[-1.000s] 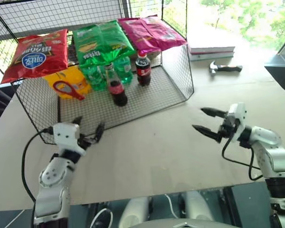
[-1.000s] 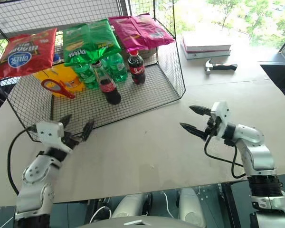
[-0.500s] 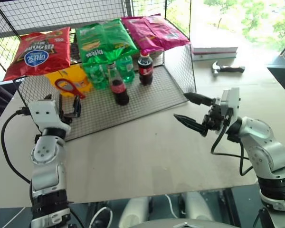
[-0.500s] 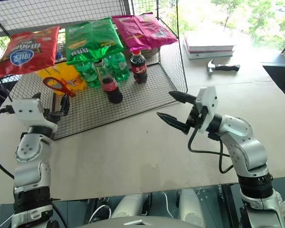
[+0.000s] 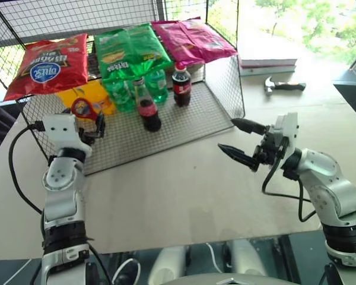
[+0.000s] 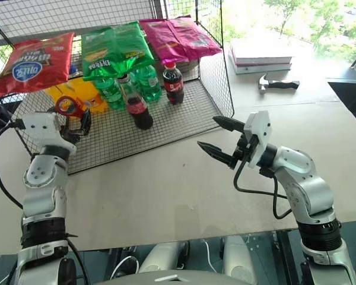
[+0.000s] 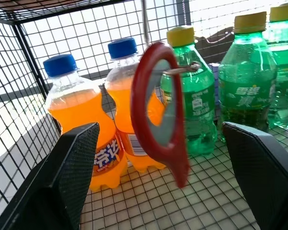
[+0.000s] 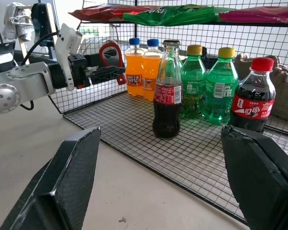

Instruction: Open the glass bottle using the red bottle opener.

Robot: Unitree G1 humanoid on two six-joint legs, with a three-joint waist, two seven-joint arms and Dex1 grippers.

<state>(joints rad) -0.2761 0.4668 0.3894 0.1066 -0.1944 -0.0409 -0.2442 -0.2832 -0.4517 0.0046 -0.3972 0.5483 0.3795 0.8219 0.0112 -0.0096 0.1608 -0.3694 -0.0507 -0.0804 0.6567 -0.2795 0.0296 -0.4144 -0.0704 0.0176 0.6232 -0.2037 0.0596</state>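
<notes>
1. Opener position: the red bottle opener hangs from a small hook on the wire rack, at its left end, in front of the orange soda bottles. Your left pincer has risen from the surface in front of the rack over the last second and now sits level with the opener's ring head, its two fingers bracketing it from either side.

2. Left pincer state: the jaws stand apart and have begun to narrow, with clear air between each pad and the red ring; nothing is gripped yet.

3. Bottle position: the glass bottle stands upright on the rack's mesh floor, cap on, near the front edge, with green soda bottles behind it and a plastic cola bottle to its right.

4. Right pincer state: your right pincer has moved in from the right and up, and now hovers above the surface just outside the rack's right corner, released, jaws wide, aimed toward the glass bottle but well apart from it.

5. Meaning for the task: you are at the opener pickup. Closing the left jaws should capture it; expect it to swing on its hook, and lift it clear before withdrawing.

6. Bystanders: chip bags lie on top of the rack; a hammer and books lie beyond it.
</notes>
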